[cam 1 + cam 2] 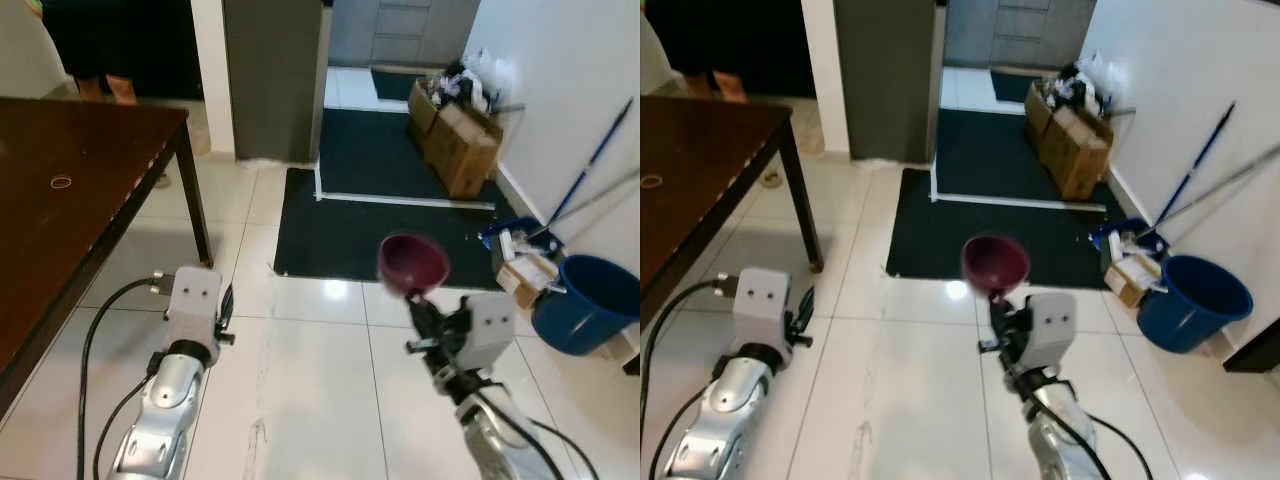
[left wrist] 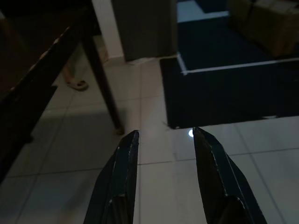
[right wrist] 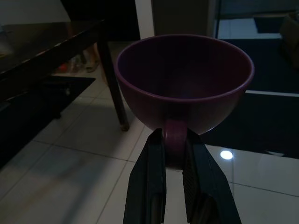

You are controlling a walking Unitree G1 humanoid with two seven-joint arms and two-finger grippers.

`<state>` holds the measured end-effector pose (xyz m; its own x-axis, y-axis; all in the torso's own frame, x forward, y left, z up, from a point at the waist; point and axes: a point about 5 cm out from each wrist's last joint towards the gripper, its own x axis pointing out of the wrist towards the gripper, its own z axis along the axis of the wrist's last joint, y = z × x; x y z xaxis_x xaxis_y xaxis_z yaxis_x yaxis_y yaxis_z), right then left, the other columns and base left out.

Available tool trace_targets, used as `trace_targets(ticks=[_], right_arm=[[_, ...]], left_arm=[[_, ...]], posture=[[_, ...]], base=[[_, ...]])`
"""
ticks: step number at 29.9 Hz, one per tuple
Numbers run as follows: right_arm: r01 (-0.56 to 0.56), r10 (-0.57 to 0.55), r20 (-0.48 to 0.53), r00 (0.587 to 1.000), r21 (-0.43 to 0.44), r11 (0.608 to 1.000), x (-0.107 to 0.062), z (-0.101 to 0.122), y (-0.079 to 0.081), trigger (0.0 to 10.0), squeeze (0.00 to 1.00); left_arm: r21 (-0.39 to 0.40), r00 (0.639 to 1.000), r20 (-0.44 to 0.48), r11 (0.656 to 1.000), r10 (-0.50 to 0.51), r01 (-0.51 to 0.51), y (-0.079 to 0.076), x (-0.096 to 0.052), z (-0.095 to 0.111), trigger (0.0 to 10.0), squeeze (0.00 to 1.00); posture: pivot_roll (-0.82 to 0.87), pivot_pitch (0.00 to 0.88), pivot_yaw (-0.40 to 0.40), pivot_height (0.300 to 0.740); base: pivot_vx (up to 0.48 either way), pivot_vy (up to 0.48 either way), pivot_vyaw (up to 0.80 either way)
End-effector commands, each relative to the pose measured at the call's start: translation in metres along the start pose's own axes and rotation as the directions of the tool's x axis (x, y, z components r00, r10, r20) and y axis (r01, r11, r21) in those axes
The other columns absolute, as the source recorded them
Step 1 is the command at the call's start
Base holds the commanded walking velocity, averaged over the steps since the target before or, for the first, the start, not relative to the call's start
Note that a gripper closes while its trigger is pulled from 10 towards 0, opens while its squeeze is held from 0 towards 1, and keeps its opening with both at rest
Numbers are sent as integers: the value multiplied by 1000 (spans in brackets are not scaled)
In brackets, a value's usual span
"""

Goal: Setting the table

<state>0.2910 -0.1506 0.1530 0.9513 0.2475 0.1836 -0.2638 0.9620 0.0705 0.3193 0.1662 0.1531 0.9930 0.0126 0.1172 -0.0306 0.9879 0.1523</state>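
Now | right gripper [image 3: 174, 151] clamps maroon cup [image 3: 184, 79] by handle – held upright | left gripper [image 2: 163, 140] spread, empty | no legible writing

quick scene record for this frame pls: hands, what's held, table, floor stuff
right hand: shut on the handle of the purple cup, cup upright, held over the tiled floor
left hand: open, holding nothing, over the floor
table: dark wood, to the robot's left, a small ring on top
floor: dark mat, blue bucket, cardboard boxes by the right wall
person: feet beyond the table
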Motion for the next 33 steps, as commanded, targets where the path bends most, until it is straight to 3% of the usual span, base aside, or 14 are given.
trace_targets(ticks=[1,33], right_arm=[[29,-29,-5,1000,-8,1000,-4,-2,-7,10000,0],[31,-31,-7,999,-6,999,-4,-2,-7,10000,0]], left_arm=[[-9,1000,-24,1000,-13,13,-4,-2,-6,10000,0],[-11,1000,-22,1000,-17,16,-5,-1,-6,10000,0]], posture=[[46,109,49,740],[46,109,53,740]], base=[[472,0,0],[472,0,0]])
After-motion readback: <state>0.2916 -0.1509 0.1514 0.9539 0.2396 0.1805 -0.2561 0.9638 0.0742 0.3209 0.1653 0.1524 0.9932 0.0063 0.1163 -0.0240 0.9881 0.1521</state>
